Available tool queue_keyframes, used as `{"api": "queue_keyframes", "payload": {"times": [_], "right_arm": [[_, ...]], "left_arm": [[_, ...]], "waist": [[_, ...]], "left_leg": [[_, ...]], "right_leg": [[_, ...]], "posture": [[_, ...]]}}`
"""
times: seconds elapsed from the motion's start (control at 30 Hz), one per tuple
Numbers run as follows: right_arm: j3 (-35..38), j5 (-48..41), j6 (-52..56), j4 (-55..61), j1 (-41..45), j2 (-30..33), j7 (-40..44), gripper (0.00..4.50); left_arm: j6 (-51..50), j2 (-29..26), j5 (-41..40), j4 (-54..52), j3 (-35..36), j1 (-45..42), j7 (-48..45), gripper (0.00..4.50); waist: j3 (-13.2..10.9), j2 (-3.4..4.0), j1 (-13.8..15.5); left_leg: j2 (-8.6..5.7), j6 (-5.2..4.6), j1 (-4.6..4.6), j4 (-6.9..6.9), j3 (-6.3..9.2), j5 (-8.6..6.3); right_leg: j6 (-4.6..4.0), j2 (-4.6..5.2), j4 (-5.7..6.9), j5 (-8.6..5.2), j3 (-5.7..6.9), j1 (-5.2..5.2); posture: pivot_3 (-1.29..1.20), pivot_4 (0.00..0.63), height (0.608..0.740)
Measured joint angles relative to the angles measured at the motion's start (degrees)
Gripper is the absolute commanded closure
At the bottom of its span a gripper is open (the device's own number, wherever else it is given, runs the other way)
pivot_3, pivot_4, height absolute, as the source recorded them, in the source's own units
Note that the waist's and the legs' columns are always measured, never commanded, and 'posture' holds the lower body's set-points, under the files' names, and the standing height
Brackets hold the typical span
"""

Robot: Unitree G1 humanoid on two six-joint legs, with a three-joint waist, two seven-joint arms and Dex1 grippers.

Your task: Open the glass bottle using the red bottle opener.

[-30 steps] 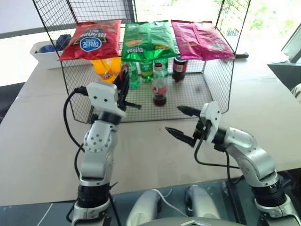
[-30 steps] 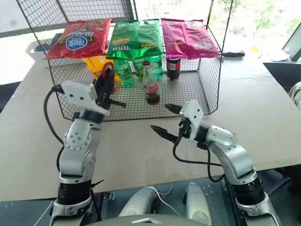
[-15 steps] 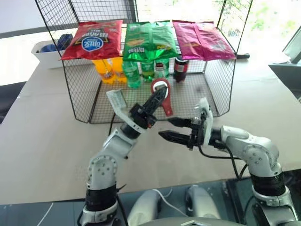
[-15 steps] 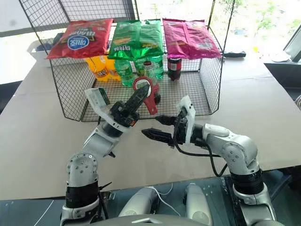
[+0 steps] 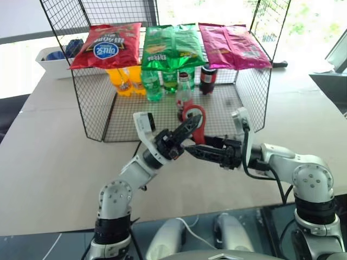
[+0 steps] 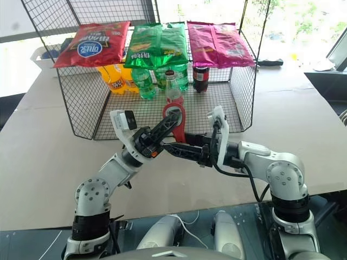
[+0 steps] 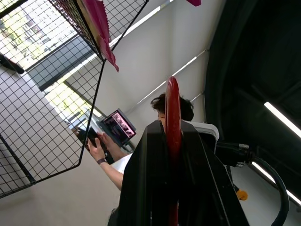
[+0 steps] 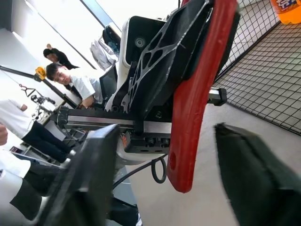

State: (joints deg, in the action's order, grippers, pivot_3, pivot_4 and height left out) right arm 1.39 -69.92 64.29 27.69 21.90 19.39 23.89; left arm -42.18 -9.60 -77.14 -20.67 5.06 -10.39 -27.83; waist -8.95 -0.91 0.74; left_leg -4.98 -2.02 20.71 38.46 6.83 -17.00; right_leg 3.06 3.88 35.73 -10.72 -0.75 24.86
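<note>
Two grippers now met mid-table: left gripper (image 5: 187, 129) clamped on red bottle opener (image 5: 196, 120), right gripper (image 5: 198, 148) closing round its handle. Glass bottle (image 6: 173, 93) waiting in far wire rack (image 6: 81, 108).

The bottle opener (image 5: 195, 122) is red. The glass bottle (image 6: 173, 89) is clear, with dark cola and a red-pink label. Both end effectors, left (image 5: 187, 129) and right (image 5: 192, 151), are black. Chip bags are red (image 5: 106, 45), green (image 5: 171, 47) and magenta (image 5: 232, 45). The wire rack (image 5: 92, 108) is black and the surface (image 5: 43, 157) is beige.
</note>
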Motion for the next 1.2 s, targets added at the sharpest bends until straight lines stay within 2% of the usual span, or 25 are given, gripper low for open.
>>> {"api": "queue_keyframes", "payload": {"times": [0.1, 0.37, 0.47, 0.57, 0.7, 0.73, 0.83, 0.97, 1.2], "right_arm": [[0.0, -0.5, -0.02, 0.02, -0.01, 0.97, -0.64, 4.34], [-0.47, -2.91, -0.84, -0.09, -0.13, 2.04, -0.74, 4.43], [-0.49, -3.35, -0.96, -0.09, -0.23, 2.23, -1.75, 4.5], [-0.48, -2.46, -2.06, -0.1, -1.33, 2.59, -2.15, 4.5], [-1.18, 6.29, -8.27, -1.56, -4.74, 2.55, -2.51, 4.5], [-1.15, 8.29, -9.76, -2.13, -5.16, 2.56, -2.77, 4.5], [-0.41, 17.39, -15.52, -5.45, -6.41, 3.2, -4.55, 4.5], [-0.48, 24.47, -22.1, -6.22, -7.15, 1.17, -5.14, 4.5], [-2.63, 36.76, -31.1, -7.7, -6.6, 0.55, -5.13, 4.5]], "left_arm": [[-0.04, -0.03, -0.43, 0.01, -0.01, -0.01, -0.74, 4.5], [-1.72, -0.17, -4.64, 1.55, 0.19, -0.25, -1.39, 4.5], [-1.88, -0.26, -5.12, 1.62, 0.27, -0.41, -1.45, 3.49], [-1.7, -1.32, -4.38, 1.62, 0.53, -0.4, -1.9, 2.09], [-1.18, -2.7, -1.37, 1.97, 0.62, -0.29, -1.94, 0.29], [-0.87, -2.98, -0.61, 2.19, 0.96, -0.23, -1.96, 0.06], [1.77, -4.29, 3.05, 2.0, 2.03, -0.32, -3.06, 0.06], [9.01, -2.47, 10.85, 4.41, 3.84, -2.89, -3.46, 0.06], [20.27, -1.81, 27.26, 10.95, 0.33, -6.4, -8.08, 0.06]], "waist": [[0.0, 0.0, 0.0], [0.0, 0.0, -0.01], [0.0, 0.0, 0.02], [0.0, 0.0, 0.02], [0.0, 0.0, 0.03], [0.0, 0.01, 0.03], [0.0, 0.01, 0.07], [0.0, 0.01, 0.06], [0.0, 0.01, 0.05]], "left_leg": [[0.0, 0.0, 0.0, -0.01, 0.0, 0.0], [0.0, 0.0, -0.01, -0.02, -0.01, 0.0], [0.0, 0.0, 0.0, -0.02, -0.01, 0.0], [0.0, 0.0, 0.0, -0.04, -0.01, 0.0], [0.0, 0.0, 0.0, -0.04, -0.07, 0.0], [0.0, 0.0, 0.0, -0.04, -0.08, 0.0], [0.0, 0.0, -0.01, -0.04, -0.12, 0.0], [0.03, 0.01, -0.01, -0.05, -0.12, 0.0], [0.02, 0.0, 0.0, -0.09, -0.17, 0.0]], "right_leg": [[0.0, 0.01, -0.01, 0.0, 0.0, 0.0], [0.0, 0.01, -0.02, 0.0, -0.01, 0.0], [0.0, 0.02, -0.02, 0.0, -0.01, 0.0], [0.0, 0.03, -0.04, 0.0, -0.01, 0.0], [0.0, 0.02, -0.05, 0.0, -0.05, 0.01], [0.0, 0.01, -0.05, 0.0, -0.06, 0.01], [0.01, 0.0, -0.04, 0.0, -0.07, 0.02], [0.0, -0.03, -0.05, 0.0, -0.1, 0.03], [0.0, -0.06, -0.1, 0.0, -0.14, 0.06]], "posture": [[0.0, 0.15, 0.734], [0.0, 0.15, 0.734], [0.0, 0.15, 0.734], [0.0, 0.15, 0.734], [0.0, 0.15, 0.734], [0.0, 0.15, 0.734], [0.0, 0.15, 0.734], [0.0, 0.15, 0.734], [0.0, 0.15, 0.734]]}}
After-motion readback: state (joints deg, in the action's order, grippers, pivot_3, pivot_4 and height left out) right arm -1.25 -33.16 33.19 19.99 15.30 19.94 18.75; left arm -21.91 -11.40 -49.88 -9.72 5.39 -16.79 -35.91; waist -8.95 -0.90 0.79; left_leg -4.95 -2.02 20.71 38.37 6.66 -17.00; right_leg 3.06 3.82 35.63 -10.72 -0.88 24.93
